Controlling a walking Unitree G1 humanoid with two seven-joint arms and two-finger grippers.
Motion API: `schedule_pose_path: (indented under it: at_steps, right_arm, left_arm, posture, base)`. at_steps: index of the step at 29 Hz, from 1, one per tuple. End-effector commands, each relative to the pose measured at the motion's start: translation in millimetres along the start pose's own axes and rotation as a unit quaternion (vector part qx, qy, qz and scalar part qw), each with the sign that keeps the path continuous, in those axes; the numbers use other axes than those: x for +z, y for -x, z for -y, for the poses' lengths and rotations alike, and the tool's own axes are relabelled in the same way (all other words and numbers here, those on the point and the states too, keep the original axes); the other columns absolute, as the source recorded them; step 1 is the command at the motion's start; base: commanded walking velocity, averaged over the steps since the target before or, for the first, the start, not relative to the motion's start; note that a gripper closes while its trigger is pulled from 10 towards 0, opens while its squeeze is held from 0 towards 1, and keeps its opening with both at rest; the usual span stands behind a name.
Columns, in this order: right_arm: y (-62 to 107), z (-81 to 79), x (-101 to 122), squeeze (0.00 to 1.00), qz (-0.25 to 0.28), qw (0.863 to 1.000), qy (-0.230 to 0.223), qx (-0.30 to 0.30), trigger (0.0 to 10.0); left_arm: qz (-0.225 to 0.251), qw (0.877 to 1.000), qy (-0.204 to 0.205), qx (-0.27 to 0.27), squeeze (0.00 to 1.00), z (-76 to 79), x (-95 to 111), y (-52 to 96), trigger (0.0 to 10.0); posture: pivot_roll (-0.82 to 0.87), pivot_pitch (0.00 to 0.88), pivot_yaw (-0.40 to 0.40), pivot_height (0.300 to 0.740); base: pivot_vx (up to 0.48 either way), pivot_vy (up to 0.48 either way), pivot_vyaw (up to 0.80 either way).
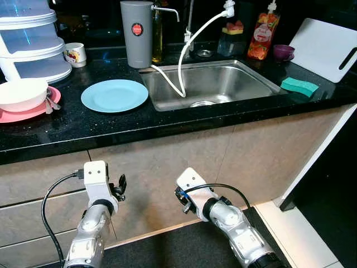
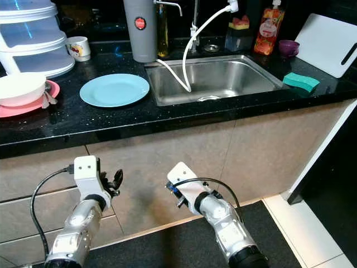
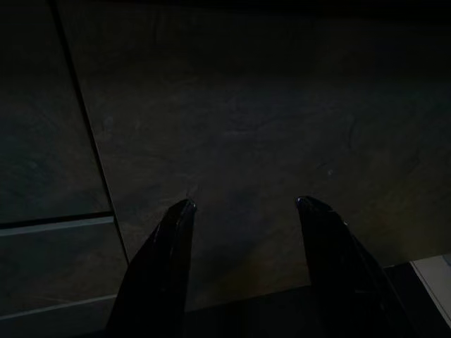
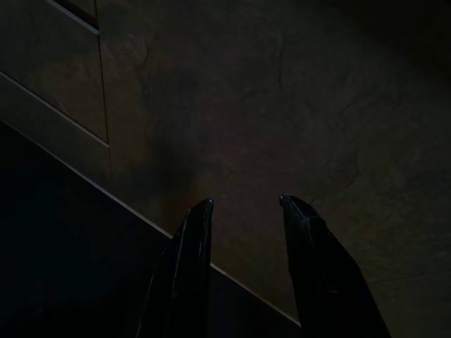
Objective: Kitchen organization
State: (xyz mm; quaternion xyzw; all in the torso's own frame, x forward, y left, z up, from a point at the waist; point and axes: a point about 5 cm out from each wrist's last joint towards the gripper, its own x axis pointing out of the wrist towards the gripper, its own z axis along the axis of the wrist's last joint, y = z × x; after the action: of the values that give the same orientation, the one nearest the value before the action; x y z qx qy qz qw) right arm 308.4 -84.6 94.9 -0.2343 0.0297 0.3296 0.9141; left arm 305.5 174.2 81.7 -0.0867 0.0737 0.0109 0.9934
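Both arms low in front of the cabinet face, below the counter (image 1: 167,125) edge. Left gripper (image 3: 243,211) with jaws spread, nothing between them, aimed at the dim cabinet panel. Right gripper (image 4: 243,204) likewise parted and empty, aimed at the panel near the floor.

Landmark: the steel sink (image 1: 209,84). Just left of the sink, flat on the counter, a light blue plate (image 1: 115,95). Further left, a white bowl (image 1: 21,92) on a pink plate (image 1: 25,113), with spoons beside the bowl. Behind that, a stacked white food cover (image 1: 30,39) and a small mug (image 1: 75,54). Just right of the sink, a green sponge (image 1: 299,86); behind it a white cutting board (image 1: 326,47) leaning up.

Likely first target: the blue plate. Probably ceramic or melamine: stiff, smooth, slippery, possibly breakable. Lying flat, so little to pinch; best taken at the rim nearest the counter edge, one jaw over, one under. Bowl likely light, rim pinch too.
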Motion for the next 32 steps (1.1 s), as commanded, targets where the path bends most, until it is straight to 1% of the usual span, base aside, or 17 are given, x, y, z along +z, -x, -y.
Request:
schedule_pose_path:
  at_steps: [1, 32]
  right_arm:
    - [0.9, 2.8, -0.7, 0.0, 0.001, 1.0, -0.005, -0.001, 10.0]
    - [-2.0, 3.2, 0.8, 0.0, 0.001, 1.0, -0.005, 0.0, 10.0]
  left_arm:
    - [-0.006, 1.0, 0.008, 0.004, 0.0, 0.3, -3.8, 0.1, 10.0]
    - [-0.004, 1.0, 0.002, 0.001, 0.0, 0.9, -1.4, -1.8, 10.0]
  posture:
    - [-0.1, 0.073, 0.001, 0.74]
    - [-0.1, 0.072, 0.008, 0.74]
  base:
    - [0.0, 0.0, 0.0]
    - [0.0, 0.0, 0.0]
